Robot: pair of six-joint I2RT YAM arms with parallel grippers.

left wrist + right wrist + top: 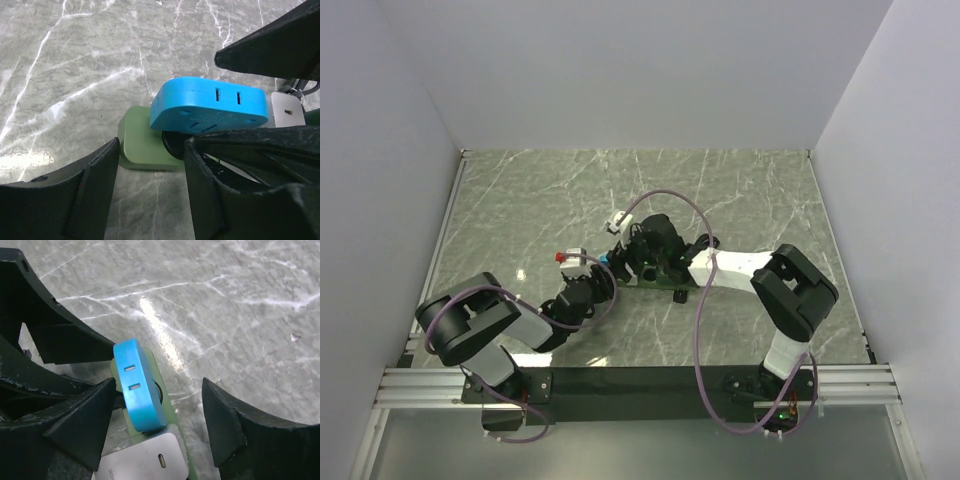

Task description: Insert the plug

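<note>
1. The right pincer stood wide open and held nothing. One fingertip lay close beside the blue plug, and the other was well clear of it.
2. The left pincer stood about half open, its tips flanking the near end of the green base. Whether they pressed on it could not be told.
3. The blue plug lay between the right pincer's fingers, and just beyond the left pincer's tips. It sat on top of a black round socket in the green base, and looked seated or close to it.
4. The plug looked like a light, rigid plastic block with smooth, probably slippery faces. It was best taken across its two broad flat sides, off the slotted edge, and pushed straight down rather than levered.
5. Beside it on the base sat a white block, and the base rested on the marbled table.
</note>
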